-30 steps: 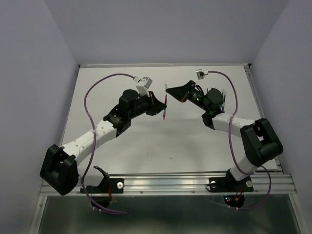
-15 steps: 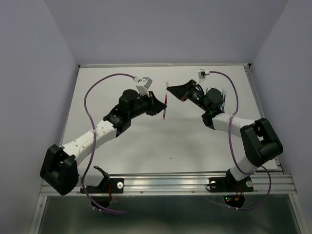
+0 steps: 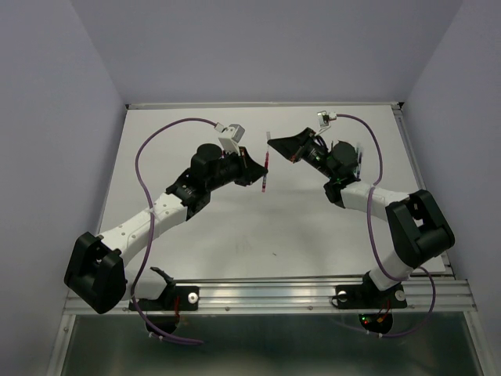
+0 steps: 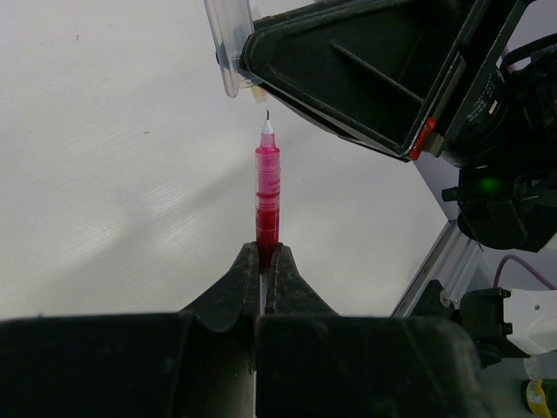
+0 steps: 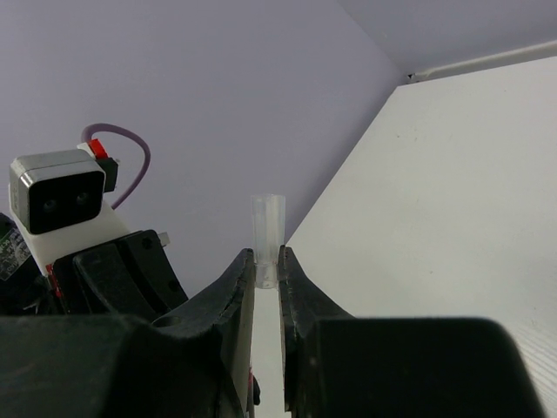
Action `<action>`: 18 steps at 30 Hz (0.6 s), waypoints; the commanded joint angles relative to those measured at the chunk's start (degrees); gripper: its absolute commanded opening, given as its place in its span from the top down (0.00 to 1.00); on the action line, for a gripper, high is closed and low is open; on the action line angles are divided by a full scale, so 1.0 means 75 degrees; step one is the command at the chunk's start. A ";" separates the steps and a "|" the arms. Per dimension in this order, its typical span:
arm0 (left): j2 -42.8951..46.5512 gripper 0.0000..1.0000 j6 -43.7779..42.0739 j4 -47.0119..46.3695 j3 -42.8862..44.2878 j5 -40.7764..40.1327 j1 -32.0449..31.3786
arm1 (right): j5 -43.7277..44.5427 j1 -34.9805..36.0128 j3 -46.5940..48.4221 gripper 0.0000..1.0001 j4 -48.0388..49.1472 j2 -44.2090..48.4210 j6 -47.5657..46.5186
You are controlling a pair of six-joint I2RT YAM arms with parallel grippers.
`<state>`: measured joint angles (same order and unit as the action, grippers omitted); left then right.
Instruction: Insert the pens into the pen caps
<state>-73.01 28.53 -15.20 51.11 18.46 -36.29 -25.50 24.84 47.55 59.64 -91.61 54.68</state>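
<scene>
Left gripper (image 4: 267, 254): clamped shut on the maroon pen (image 4: 266, 193).
Right gripper (image 5: 266, 263): pinched the pen cap (image 5: 267, 222).
Pen tip: near the cap, not inserted.

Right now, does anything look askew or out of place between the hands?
Slightly. In the left wrist view, the red pen in the left hand aims its tip just beside the near end of the clear cap held by the right hand, not into it. Nothing looks spilled or damaged.

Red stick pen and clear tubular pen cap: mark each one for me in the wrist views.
red stick pen (image 4: 267, 196), left wrist view, middle of the barrel.
clear tubular pen cap (image 5: 267, 230), right wrist view, wall above the fingers.
</scene>
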 commanded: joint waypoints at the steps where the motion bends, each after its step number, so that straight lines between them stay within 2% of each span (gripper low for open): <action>1: 0.0114 1.00 -0.0137 -0.0305 0.0040 0.0047 -0.0024 | -0.0150 0.0051 0.0339 0.83 0.0475 0.0063 0.0035; 18: 0.0137 1.00 -0.0090 -0.0305 -0.0041 0.0058 -0.0036 | -0.0175 0.0192 0.0258 0.82 0.0439 0.0133 -0.0001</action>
<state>-73.01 28.53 -15.18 51.11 18.65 -36.29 -26.87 25.65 47.55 59.64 -91.61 54.87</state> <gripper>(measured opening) 0.059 0.185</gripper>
